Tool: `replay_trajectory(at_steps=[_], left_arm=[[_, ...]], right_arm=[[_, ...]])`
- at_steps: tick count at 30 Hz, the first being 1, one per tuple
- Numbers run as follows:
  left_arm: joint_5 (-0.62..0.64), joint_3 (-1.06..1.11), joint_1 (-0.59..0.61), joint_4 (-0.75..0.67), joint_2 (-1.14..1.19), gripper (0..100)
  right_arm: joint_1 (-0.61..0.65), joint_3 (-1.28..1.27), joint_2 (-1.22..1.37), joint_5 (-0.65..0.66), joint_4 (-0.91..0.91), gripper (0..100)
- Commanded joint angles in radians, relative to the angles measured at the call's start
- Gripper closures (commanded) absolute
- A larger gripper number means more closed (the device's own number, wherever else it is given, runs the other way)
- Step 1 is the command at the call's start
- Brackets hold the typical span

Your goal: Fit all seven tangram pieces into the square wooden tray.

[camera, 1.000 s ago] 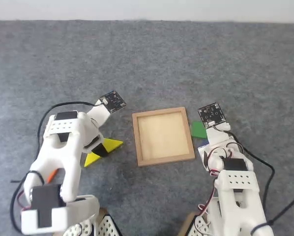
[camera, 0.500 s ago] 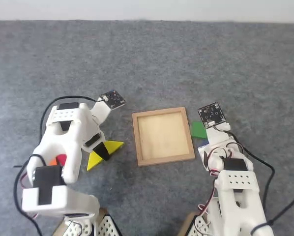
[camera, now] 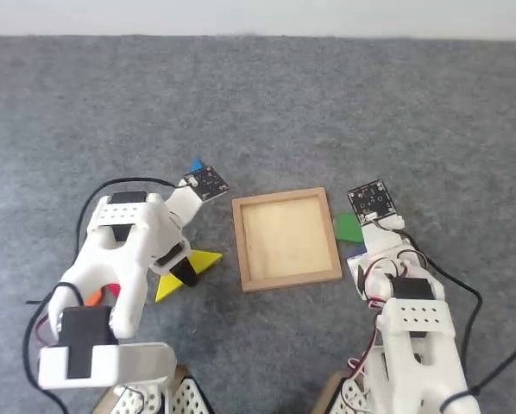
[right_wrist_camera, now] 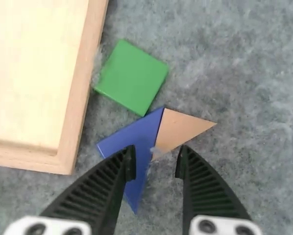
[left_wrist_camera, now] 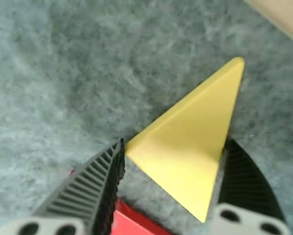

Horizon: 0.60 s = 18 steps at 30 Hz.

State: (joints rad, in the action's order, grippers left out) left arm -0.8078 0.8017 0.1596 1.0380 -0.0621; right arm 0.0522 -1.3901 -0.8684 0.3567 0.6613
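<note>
The square wooden tray [camera: 245, 250] lies between the two arms with nothing in it. A yellow triangle [left_wrist_camera: 195, 147] lies flat on the carpet, and my left gripper [left_wrist_camera: 173, 152] stands open low over it, one finger at each side. The same yellow triangle [camera: 202, 260] lies just left of the tray. A red piece [left_wrist_camera: 136, 223] lies close behind the fingers. My right gripper [right_wrist_camera: 154, 159] is open above a blue piece [right_wrist_camera: 134, 142] and a tan triangle [right_wrist_camera: 181, 128] that touch each other. A green square [right_wrist_camera: 131, 77] lies next to the tray's wall [right_wrist_camera: 80, 98].
Grey carpet covers the table. A small blue piece [camera: 196, 164] lies beyond the left arm's wrist camera. Red [camera: 111, 289] and orange [camera: 94, 297] pieces peek out under the left arm. The green square [camera: 348, 227] lies right of the tray.
The left arm has shifted right and slightly back, uncovering the small blue piece beyond it. The yellow triangle sits slightly further right. The right arm has not moved.
</note>
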Motion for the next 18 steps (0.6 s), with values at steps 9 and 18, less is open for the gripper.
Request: replay_trajectory(at_steps=[9, 18], left_arm=[[-0.015, -0.033, 0.014, -0.008, -0.021, 73], [-0.068, -0.039, 0.005, 0.006, -0.021, 69]], right_arm=[[-0.008, 0.011, -0.038, -0.003, -0.010, 84.4], [-0.010, 0.011, -0.038, -0.003, -0.010, 84.4]])
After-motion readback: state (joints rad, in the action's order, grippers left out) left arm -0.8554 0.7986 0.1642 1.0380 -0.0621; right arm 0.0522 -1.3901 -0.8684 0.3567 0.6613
